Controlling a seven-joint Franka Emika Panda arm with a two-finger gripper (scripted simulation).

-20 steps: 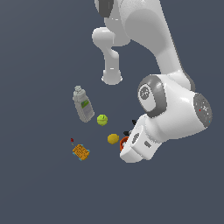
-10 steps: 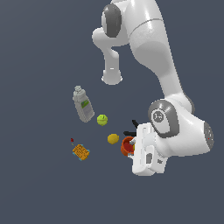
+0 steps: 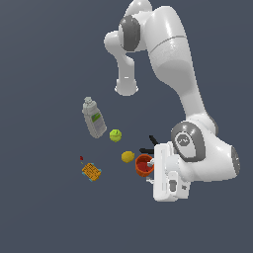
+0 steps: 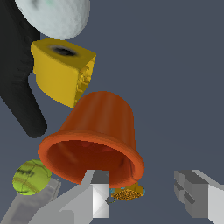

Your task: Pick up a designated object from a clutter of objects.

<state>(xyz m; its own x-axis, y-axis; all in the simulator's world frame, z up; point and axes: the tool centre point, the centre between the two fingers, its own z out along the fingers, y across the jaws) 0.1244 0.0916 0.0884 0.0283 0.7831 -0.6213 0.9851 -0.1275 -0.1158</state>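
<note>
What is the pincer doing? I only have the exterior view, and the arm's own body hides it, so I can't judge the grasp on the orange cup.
Observer: In the wrist view the pincer is open, not closed on anything.
Operator: Is the cup between its fingers?
Observer: Only partly. One finger overlaps the rim of the cup; the other stands clear to the side.
Operator: Anything crowding the cup that I can't see?
Observer: Yes, a yellow block with a dark hole sits close beside it, with a white ball beyond.
</note>
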